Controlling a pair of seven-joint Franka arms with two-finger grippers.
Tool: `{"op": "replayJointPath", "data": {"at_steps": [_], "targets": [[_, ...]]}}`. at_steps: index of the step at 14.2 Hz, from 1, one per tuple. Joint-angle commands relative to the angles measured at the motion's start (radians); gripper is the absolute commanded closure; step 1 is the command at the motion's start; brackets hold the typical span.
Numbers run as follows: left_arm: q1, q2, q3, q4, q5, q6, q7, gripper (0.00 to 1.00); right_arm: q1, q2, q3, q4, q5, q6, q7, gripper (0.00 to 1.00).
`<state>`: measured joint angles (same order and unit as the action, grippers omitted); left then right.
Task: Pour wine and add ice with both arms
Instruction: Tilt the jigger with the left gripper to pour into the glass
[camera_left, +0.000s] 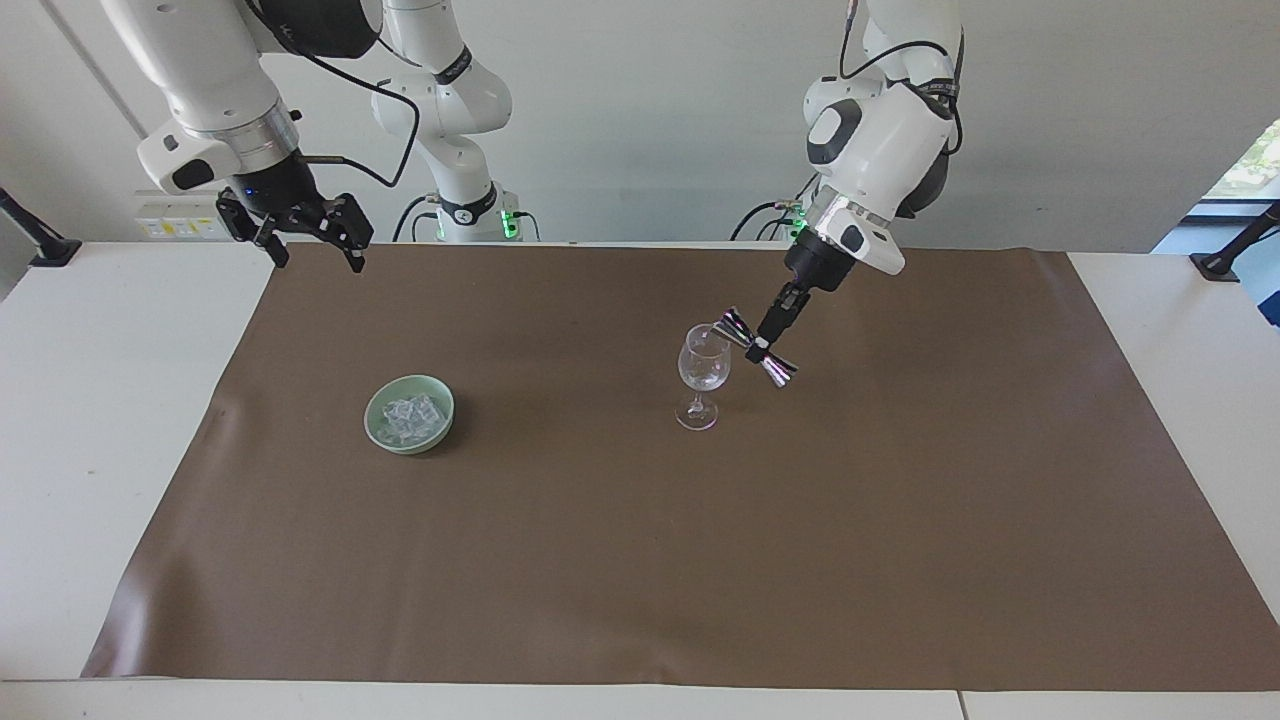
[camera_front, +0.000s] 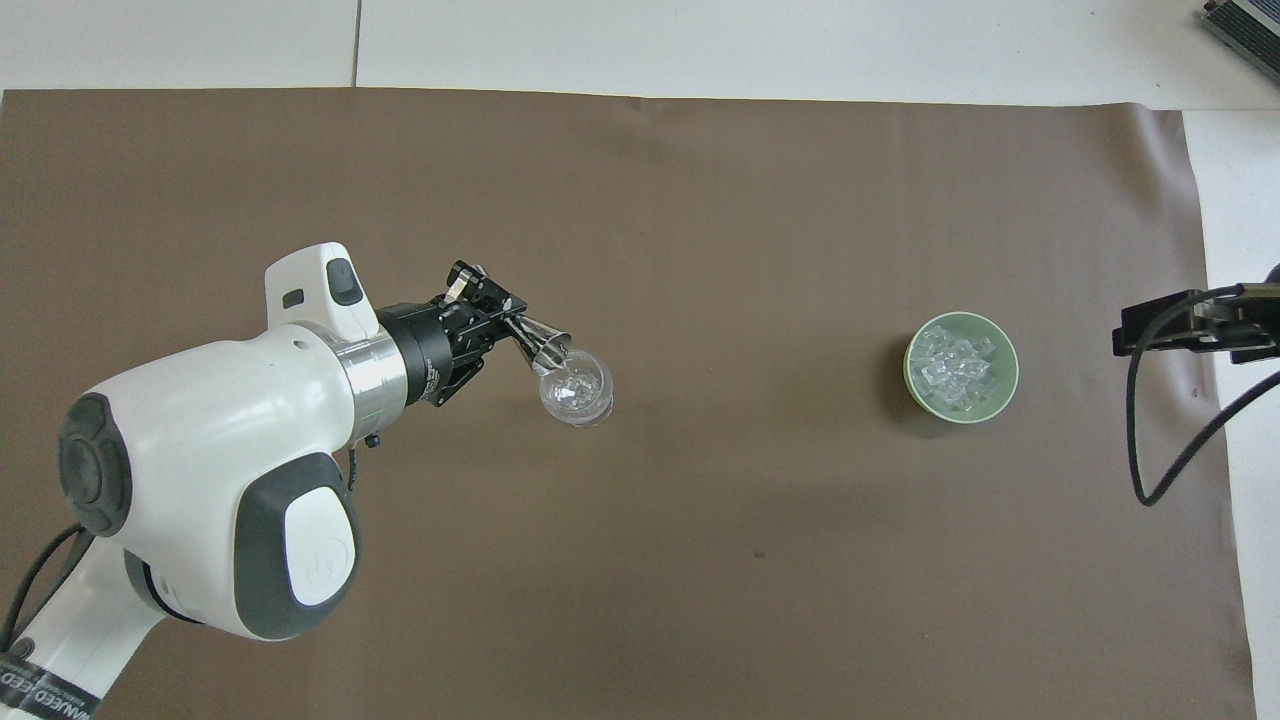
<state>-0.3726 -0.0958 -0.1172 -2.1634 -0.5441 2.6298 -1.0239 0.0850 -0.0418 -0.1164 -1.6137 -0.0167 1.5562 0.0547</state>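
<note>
A clear stemmed wine glass (camera_left: 703, 365) stands upright mid-mat; it also shows in the overhead view (camera_front: 575, 388). My left gripper (camera_left: 768, 335) (camera_front: 497, 322) is shut on a shiny metal jigger (camera_left: 757, 348) (camera_front: 545, 346), tilted with its mouth at the glass's rim. The ice (camera_left: 410, 414) (camera_front: 953, 363), small clear cubes, lies in a pale green bowl (camera_left: 447, 405) (camera_front: 1010, 372) toward the right arm's end. My right gripper (camera_left: 320, 262) (camera_front: 1190, 325) is open and empty, raised over the mat's edge near its base; that arm waits.
A brown mat (camera_left: 640, 560) covers most of the white table (camera_left: 100, 420). Black clamps (camera_left: 40, 245) stand at the table's corners nearest the robots.
</note>
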Motion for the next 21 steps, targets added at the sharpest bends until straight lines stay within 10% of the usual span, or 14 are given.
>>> {"op": "replayJointPath", "data": {"at_steps": [1, 21], "targets": [[-0.017, -0.032, 0.008, -0.033, 0.055, 0.032, -0.022, 1.0, -0.013, -0.017, 0.003, -0.018, 0.026, 0.012, -0.016, 0.0], [-0.023, -0.038, -0.01, -0.032, 0.346, 0.047, -0.022, 1.0, -0.011, -0.017, 0.003, -0.018, 0.026, 0.012, -0.016, 0.0]]}}
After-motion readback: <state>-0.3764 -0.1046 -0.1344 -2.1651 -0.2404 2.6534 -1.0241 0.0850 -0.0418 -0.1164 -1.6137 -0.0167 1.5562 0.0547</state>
